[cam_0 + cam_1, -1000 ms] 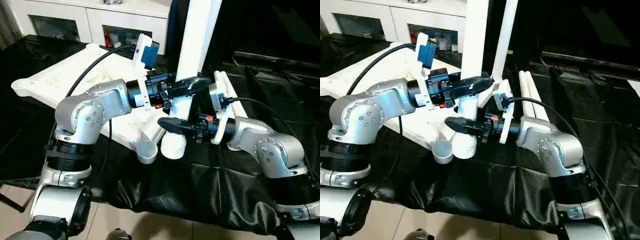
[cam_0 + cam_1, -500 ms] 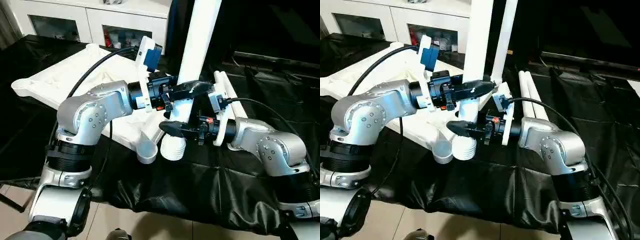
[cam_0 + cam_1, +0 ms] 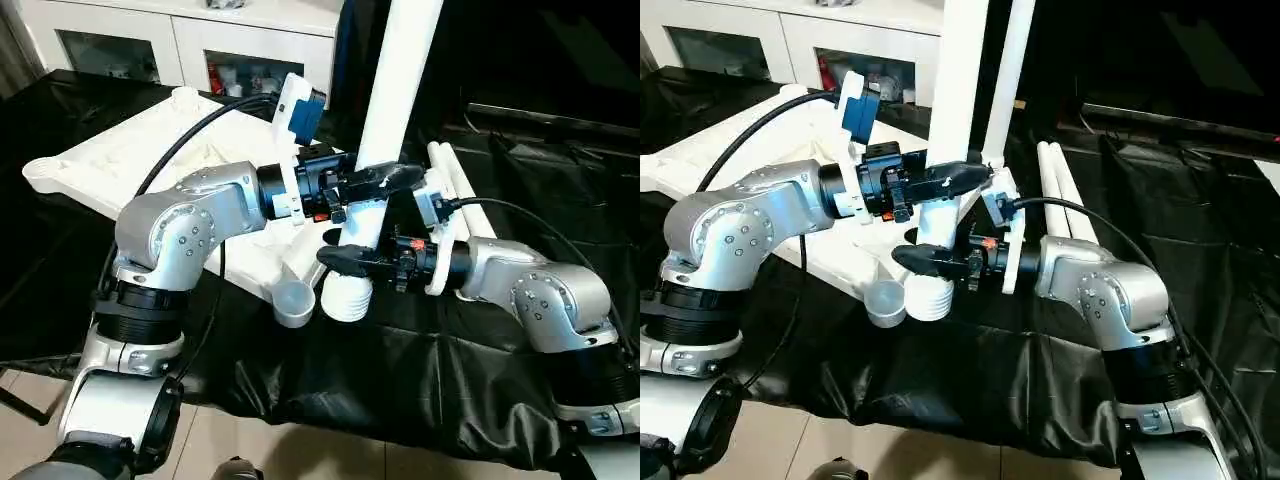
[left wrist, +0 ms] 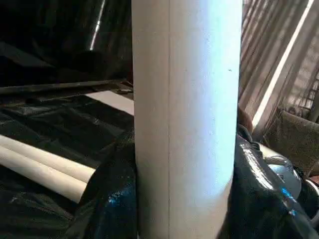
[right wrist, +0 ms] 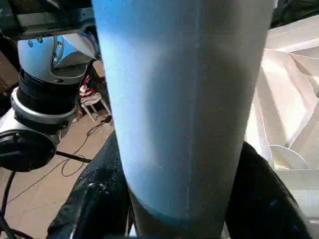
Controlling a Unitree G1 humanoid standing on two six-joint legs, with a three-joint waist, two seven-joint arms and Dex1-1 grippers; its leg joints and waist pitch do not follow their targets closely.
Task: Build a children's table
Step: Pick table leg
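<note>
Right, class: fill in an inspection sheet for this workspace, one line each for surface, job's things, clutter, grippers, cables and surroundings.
Surface: black-covered work table.
Job's things: upturned white tabletop; upright leg beside the empty corner socket; two spare legs lying flat.
Clutter: nothing seen.
Grippers: left gripper and right gripper both clamp the upright leg.
Cables: black cable over the tabletop, another to the right arm.
Surroundings: white cabinet behind.
</note>
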